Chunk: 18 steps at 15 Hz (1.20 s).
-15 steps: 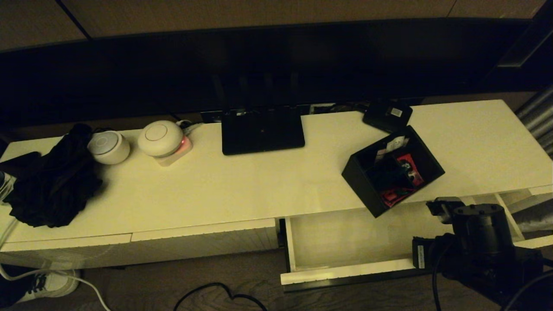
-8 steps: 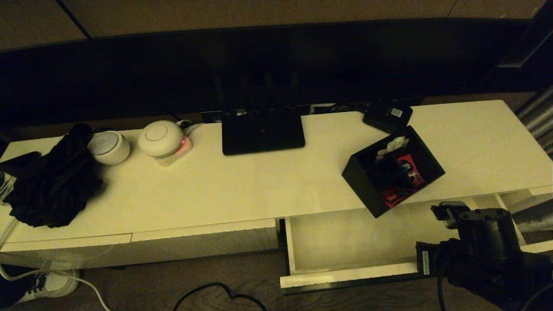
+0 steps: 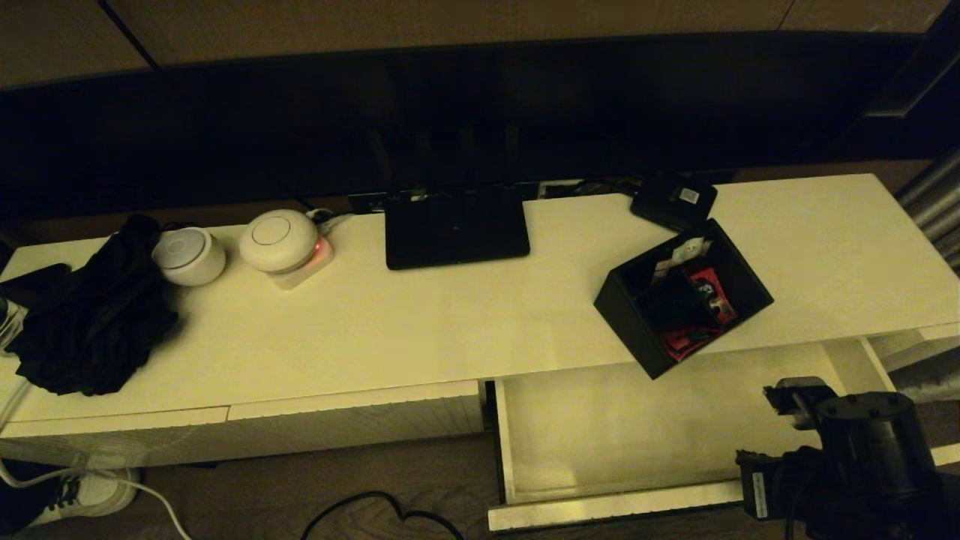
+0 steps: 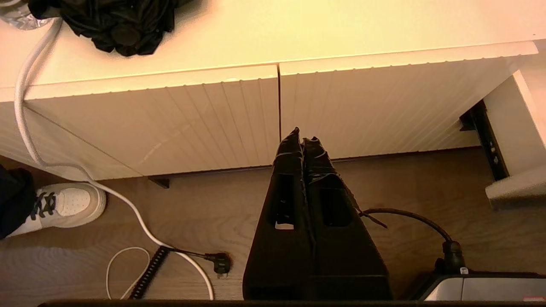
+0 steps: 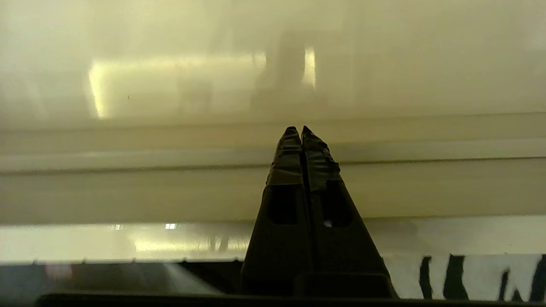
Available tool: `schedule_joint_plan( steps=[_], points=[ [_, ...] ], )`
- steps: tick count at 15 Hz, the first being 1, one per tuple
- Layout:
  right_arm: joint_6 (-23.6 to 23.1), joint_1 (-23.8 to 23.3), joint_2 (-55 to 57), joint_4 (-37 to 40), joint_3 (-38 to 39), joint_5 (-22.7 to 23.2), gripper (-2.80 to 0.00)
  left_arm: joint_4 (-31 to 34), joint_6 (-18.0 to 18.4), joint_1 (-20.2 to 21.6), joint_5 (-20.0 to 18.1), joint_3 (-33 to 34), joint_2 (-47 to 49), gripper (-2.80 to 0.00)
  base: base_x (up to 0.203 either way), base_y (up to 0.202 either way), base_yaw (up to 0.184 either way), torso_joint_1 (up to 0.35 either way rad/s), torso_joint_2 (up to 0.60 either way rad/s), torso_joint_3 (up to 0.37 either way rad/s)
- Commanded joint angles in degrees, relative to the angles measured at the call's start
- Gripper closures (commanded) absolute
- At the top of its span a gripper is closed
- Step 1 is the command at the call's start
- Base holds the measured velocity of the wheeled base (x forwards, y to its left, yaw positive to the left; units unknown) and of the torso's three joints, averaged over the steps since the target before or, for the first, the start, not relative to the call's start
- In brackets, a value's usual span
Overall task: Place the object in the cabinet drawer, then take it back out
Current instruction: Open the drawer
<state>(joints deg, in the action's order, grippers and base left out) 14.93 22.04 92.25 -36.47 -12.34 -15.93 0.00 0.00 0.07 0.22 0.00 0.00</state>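
The black divided box (image 3: 682,297) sits on top of the white bench (image 3: 420,330), near its front edge and turned at an angle, with one corner hanging just over the pulled-out drawer (image 3: 622,435). Red and white packets show among its compartments. It lies up and away from the right claw (image 5: 297,130), well apart from it, with nothing touching it.

The right claw is down at the drawer's front right end, its two fingers pressed flat together with nothing between them. From its own camera the tips point over the drawer's front rim toward the plain pale interior, which is all that shows ahead of them. In the head view only the dark bulk of the right arm (image 3: 847,442) is visible, low beside the drawer front.

The left claw (image 4: 302,137) hangs low in front of the closed ribbed fronts on the bench's left half, its fingers likewise pressed together and holding nothing, above the wooden floor (image 4: 204,213) with its white cable (image 4: 85,175).

Farther beyond the box, at the back of the bench, lies a small flat black device with a white label (image 3: 673,199); a black router (image 3: 456,228) stands on the middle of the bench.
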Motion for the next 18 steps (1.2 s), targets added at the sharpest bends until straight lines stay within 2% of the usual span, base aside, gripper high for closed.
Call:
schedule_joint_plan(
  steps=[1, 4, 10, 15, 18],
  points=[
    [0.01, 0.83, -2.89, 0.53, 2.01, 0.47, 0.00, 0.00, 0.00, 0.01, 0.04, 0.18, 0.00, 0.00, 0.000, 0.000, 0.000, 0.000, 0.00, 0.000],
    [0.08, 1.22, -6.75, 4.31, 2.78, 1.47, 0.00, 0.00, 0.00, 0.01, 0.04, 0.18, 0.00, 0.00, 0.000, 0.000, 0.000, 0.000, 0.00, 0.000],
    [1.14, 2.55, -13.22, 15.50, 3.37, 6.93, 0.00, 0.00, 0.00, 0.01, 0.04, 0.18, 0.00, 0.00, 0.000, 0.000, 0.000, 0.000, 0.00, 0.000],
    [1.07, 2.66, -15.31, 20.54, 3.64, 7.95, 0.00, 0.00, 0.00, 0.01, 0.04, 0.18, 0.00, 0.00, 0.000, 0.000, 0.000, 0.000, 0.00, 0.000],
    [0.80, 2.59, -17.36, 20.30, 2.71, 7.60, 0.00, 0.00, 0.00, 0.01, 0.04, 0.18, 0.00, 0.00, 0.000, 0.000, 0.000, 0.000, 0.00, 0.000]
  ],
)
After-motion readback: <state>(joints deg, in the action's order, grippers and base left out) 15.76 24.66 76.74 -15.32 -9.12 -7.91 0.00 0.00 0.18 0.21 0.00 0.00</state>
